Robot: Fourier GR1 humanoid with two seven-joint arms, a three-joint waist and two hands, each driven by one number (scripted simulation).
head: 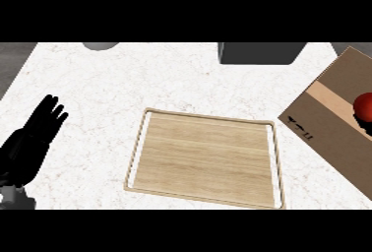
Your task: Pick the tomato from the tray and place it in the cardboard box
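Observation:
The red tomato (364,104) shows at the view's right edge, over the open cardboard box (330,115), partly cut off by the frame. Just below it, touching it, is a small dark part of my right hand (360,120); the remainder of that hand is out of view. The light wooden tray (205,157) lies in the middle of the counter with nothing on it. My left hand (40,129) rests open at the left edge, fingers pointing up, far from the tray and the box.
A dark grey block (260,52) stands at the back, right of centre. A grey round object (100,46) peeks in at the back left. The white marble counter (174,83) runs around the tray.

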